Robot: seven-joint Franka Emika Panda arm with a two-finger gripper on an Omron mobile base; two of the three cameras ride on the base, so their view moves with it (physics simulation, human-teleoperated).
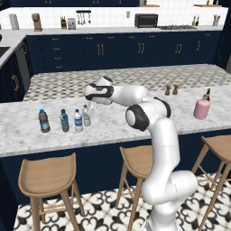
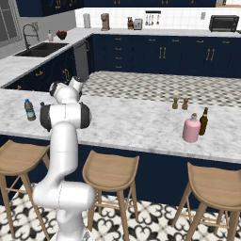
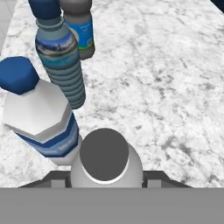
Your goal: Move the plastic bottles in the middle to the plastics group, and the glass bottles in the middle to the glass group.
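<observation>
Three bottles wear blue labels, wording unreadable.

No readable text anywhere — the bottle labels show only picture bands.

Glossy white rounded arm segments, dark grey rings at joints, black band on the wrist housing.

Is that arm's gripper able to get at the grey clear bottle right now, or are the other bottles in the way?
Probably yes. The gripper already sits over the grey clear bottle, jaws either side of it. The blue-label bottle stands very close beside it, so it might get nudged.
</observation>
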